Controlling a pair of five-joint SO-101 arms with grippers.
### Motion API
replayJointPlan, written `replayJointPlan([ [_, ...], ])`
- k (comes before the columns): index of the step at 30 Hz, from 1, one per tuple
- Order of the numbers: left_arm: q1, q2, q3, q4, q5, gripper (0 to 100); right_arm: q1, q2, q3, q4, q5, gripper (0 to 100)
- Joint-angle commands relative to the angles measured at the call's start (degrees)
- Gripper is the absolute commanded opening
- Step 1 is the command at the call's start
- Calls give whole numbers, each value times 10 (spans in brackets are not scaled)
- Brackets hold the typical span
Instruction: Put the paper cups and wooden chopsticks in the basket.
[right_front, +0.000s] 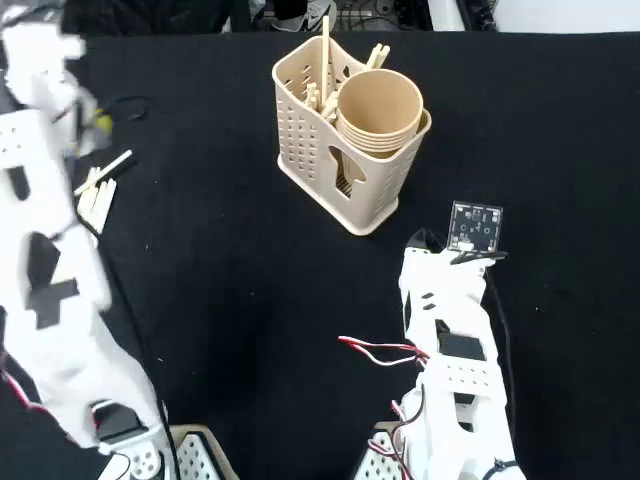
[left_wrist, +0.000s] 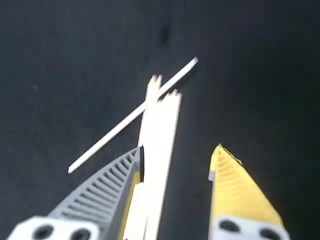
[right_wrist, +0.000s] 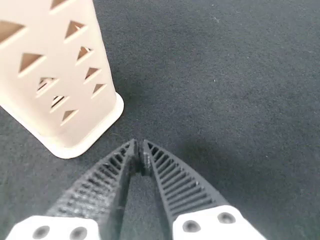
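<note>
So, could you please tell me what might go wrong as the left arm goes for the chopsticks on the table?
The left gripper is open with one finger overlapping the chopsticks, and a thin stick crosses them, so closing may catch only some and flick the rest away. The basket looks crowded around the paper cups, so new pieces could snag.

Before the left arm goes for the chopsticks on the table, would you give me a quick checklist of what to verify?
1. Left hand open: ok.
2. Loose chopsticks centred between its fingers: not ok, they lie close against the grey finger.
3. Sticks lying parallel: not ok, one thin stick crosses the others.
4. Paper cups already in the basket: ok.
5. Right hand shut and off the basket: ok.
6. Room in the basket for more sticks: cannot tell.
</note>
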Motion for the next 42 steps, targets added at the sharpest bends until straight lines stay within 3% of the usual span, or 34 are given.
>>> replayJointPlan([
  [1, -57, 157, -50, 3, -87, 225, -6, -13, -3, -12, 5, 15],
  [14, -66, 536, -298, 7, -119, 193, -7, -13, -3, -12, 5, 15],
  [19, -66, 597, -367, 9, -120, 23, -7, -13, -3, -12, 5, 15],
  [31, -64, 606, -428, 24, -111, 28, -7, -13, -3, -12, 5, 15],
  [37, -48, 560, -409, 25, -34, 28, -18, -13, -2, -12, 5, 15],
  [42, -26, 446, -342, 25, 9, 28, -25, -13, 3, -12, 30, 15],
])
